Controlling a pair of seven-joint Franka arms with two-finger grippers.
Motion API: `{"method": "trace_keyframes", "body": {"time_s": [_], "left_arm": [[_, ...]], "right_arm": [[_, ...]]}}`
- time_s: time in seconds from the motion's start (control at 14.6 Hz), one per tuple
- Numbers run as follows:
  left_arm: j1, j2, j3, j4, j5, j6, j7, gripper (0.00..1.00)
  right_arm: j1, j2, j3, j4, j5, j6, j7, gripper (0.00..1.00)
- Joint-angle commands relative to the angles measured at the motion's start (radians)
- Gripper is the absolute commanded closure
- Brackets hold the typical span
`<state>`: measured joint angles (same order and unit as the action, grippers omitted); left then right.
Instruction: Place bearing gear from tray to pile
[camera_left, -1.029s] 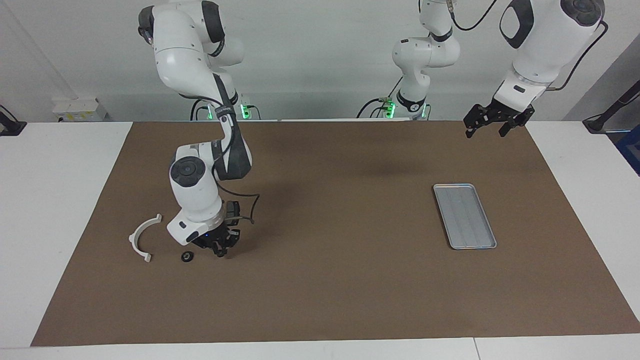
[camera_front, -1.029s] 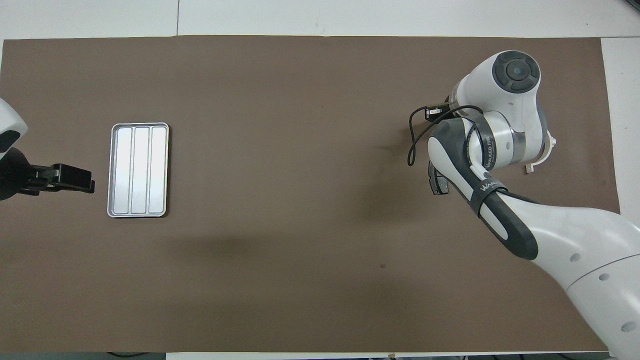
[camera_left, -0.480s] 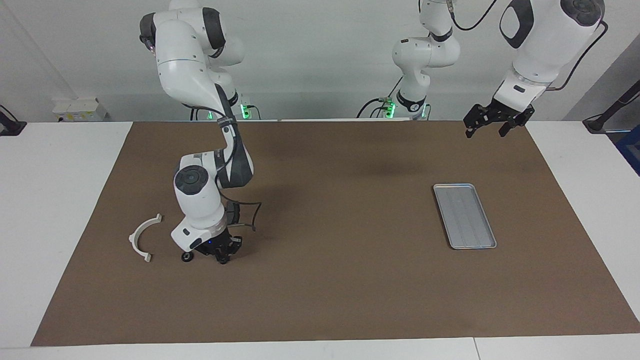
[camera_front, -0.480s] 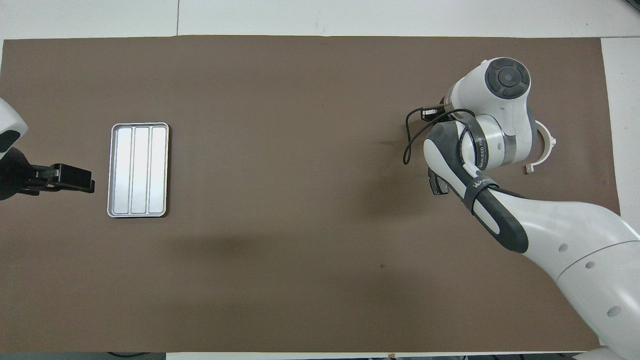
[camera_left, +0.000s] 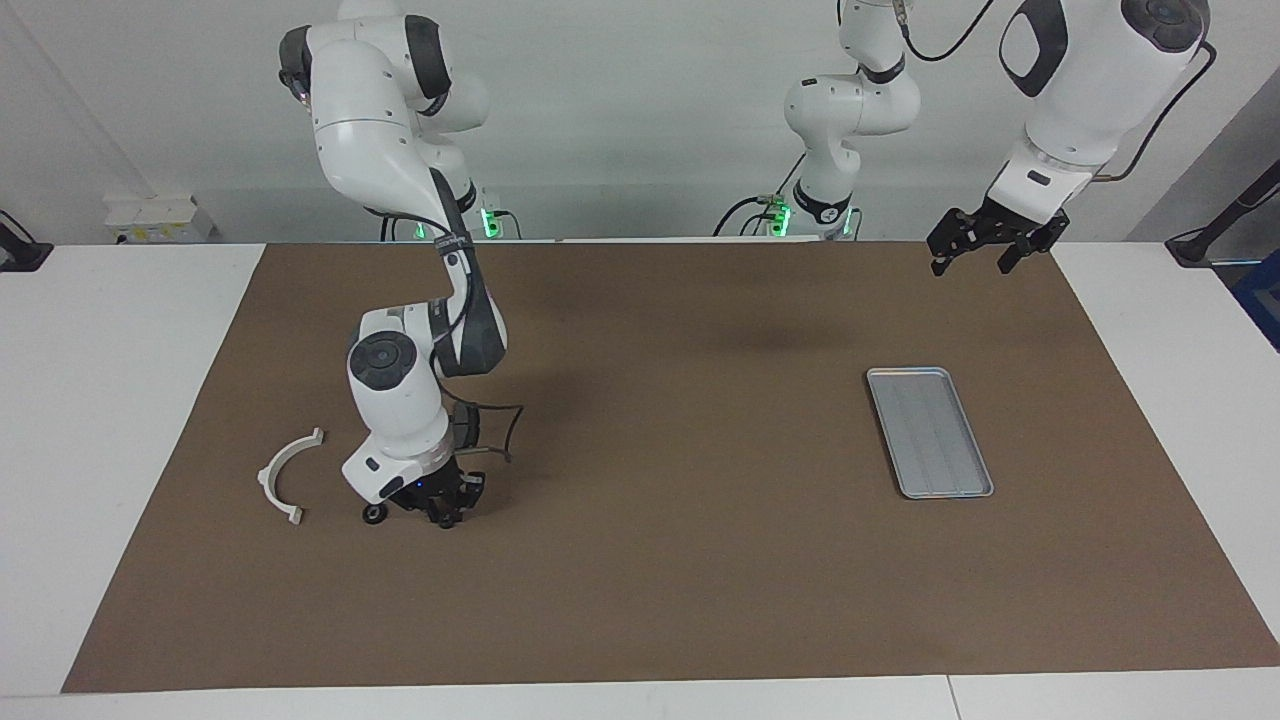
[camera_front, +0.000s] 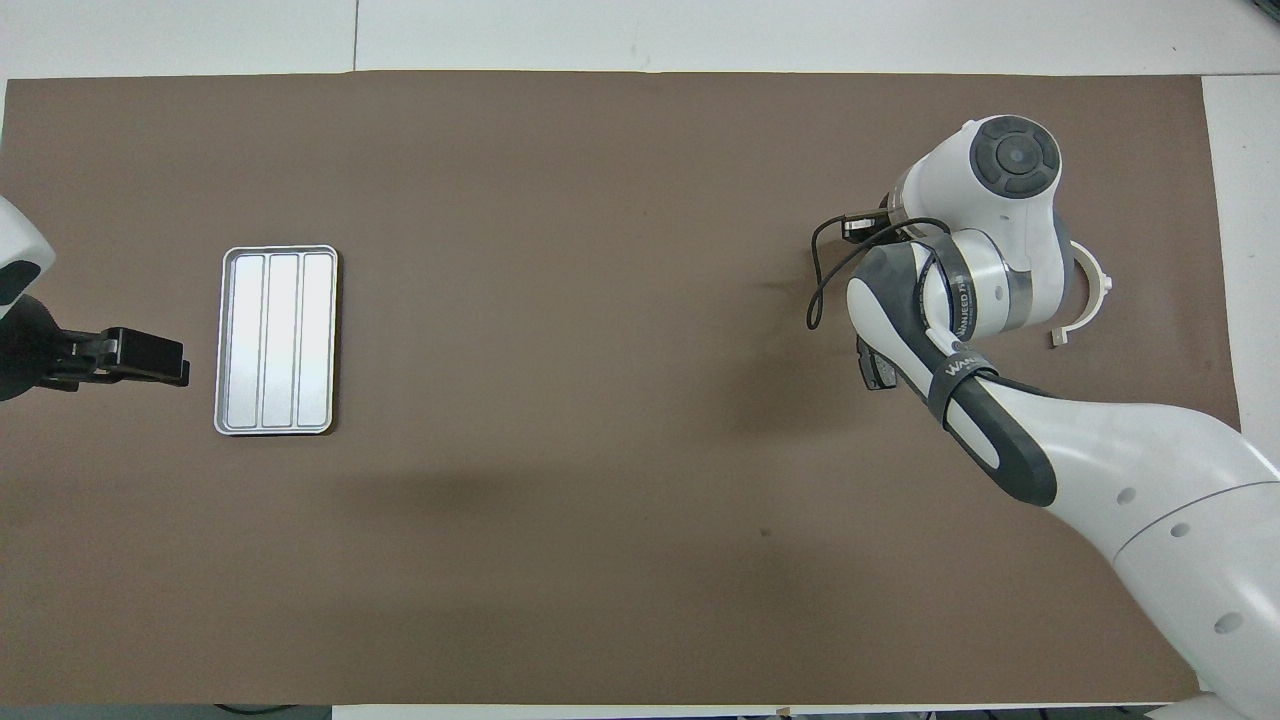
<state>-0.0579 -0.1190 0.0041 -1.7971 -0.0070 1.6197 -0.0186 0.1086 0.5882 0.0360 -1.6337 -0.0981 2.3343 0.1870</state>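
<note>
The left hand (camera_left: 972, 262) hangs in the air over the mat, about midway between its front and back edges, at the left arm's end of the bench (camera_left: 100, 450). Its fingers are spread and hold nothing, and this arm waits.

About as far from the robots as that hand, and well apart from it, the tray (camera_left: 930, 432) lies flat on the mat. It is a silver-grey rectangle with rounded corners and a low rim, and only its ridged floor shows inside it.

At the right arm's end, the right arm bends steeply down and brings the right hand (camera_left: 443, 512) low to the mat. Whether that hand is spread or pressed together I cannot tell.

In the overhead view a dark pad (camera_front: 873, 366) peeks out from under the right arm on the robots' side of that hand. The gear (camera_left: 375, 514), small, black and round, lies on the mat just beside the right hand, on the side toward the right arm's end of the bench. It is not in the hand.

The white half-ring bracket (camera_left: 265, 478) lies near the gear, still closer to that end, and touches neither the gear nor the hand.

The brown mat covers most of the white bench. A plain white wall (camera_left: 620, 120) rises where the arms are mounted.
</note>
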Motion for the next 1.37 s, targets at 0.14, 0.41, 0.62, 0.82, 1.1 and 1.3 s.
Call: {"method": "trace_keyframes", "body": {"time_s": [0.14, 0.41, 0.62, 0.82, 1.1, 1.3], "left_arm": [[0.000, -0.018, 0.004, -0.010, -0.010, -0.001, 0.003, 0.00], [0.000, -0.018, 0.004, -0.010, -0.010, 0.000, 0.003, 0.00], [0.000, -0.018, 0.004, -0.010, -0.010, -0.001, 0.003, 0.00], [0.000, -0.018, 0.004, -0.010, -0.011, -0.001, 0.005, 0.00], [0.000, -0.018, 0.004, -0.010, -0.010, -0.001, 0.003, 0.00], [0.000, -0.018, 0.004, -0.010, -0.011, -0.001, 0.003, 0.00]], "right_arm": [[-0.017, -0.013, 0.012, -0.009, 0.017, 0.002, -0.020, 0.00], [-0.017, -0.051, 0.010, -0.003, 0.017, -0.056, -0.027, 0.00], [-0.024, -0.071, 0.009, -0.002, 0.015, -0.090, -0.030, 0.00], [-0.026, -0.120, 0.010, 0.005, 0.015, -0.171, -0.031, 0.00], [-0.027, -0.220, 0.012, 0.005, 0.018, -0.297, -0.030, 0.00], [-0.040, -0.284, 0.012, 0.005, 0.020, -0.366, -0.032, 0.00]]}}
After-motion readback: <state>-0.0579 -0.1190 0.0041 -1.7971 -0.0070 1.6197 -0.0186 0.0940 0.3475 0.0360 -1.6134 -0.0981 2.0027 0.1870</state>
